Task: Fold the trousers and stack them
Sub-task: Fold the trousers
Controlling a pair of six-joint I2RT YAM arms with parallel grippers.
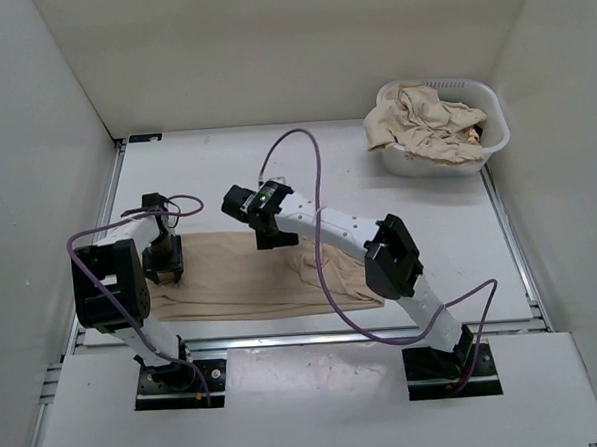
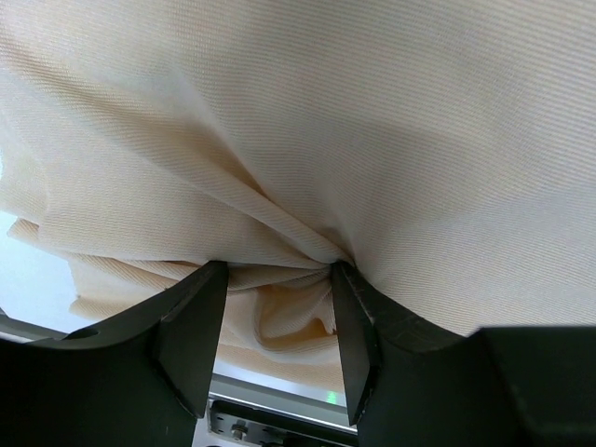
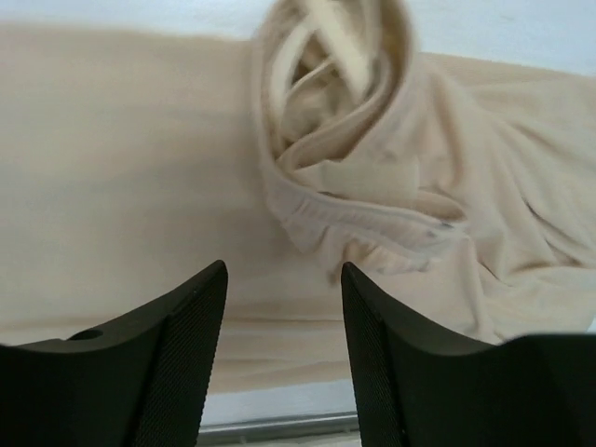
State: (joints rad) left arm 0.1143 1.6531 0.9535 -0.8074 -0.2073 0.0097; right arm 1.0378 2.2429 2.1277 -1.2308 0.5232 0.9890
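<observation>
Pressing on cloth on the left side: left gripper (image 2: 275,270) has loose folds of the trousers (image 1: 243,276) between its part-open fingers (image 2: 186,326). Fabric touches both pads and creases fan out from the right-hand tip. That is not yet a pinch on the trousers, with the jaws partway apart around the loose folds. More of the same fabric fills the wrist view ahead of and above the tips, draped close to the lens.

Right gripper (image 3: 284,270) is open, with nothing in the gap and no cloth touching either finger. It hangs just above the trousers. Flat fabric lies under and ahead of its tips, and the gathered waistband (image 3: 358,200) is ahead and slightly right of them, rumpled and folded over on itself.

From above, the trousers lie lengthwise on the table (image 1: 398,203). They run from under the left gripper, past and below the right gripper, to a wrinkled end beneath the right forearm. The left gripper sits at the cloth's left end and the right gripper at its far edge, about mid-length. The two grippers are well apart.

Basket (image 1: 495,123) is well apart from the right gripper, beyond it and to its right. A crumpled beige pile (image 1: 423,122) fills it and hangs over the rim.
</observation>
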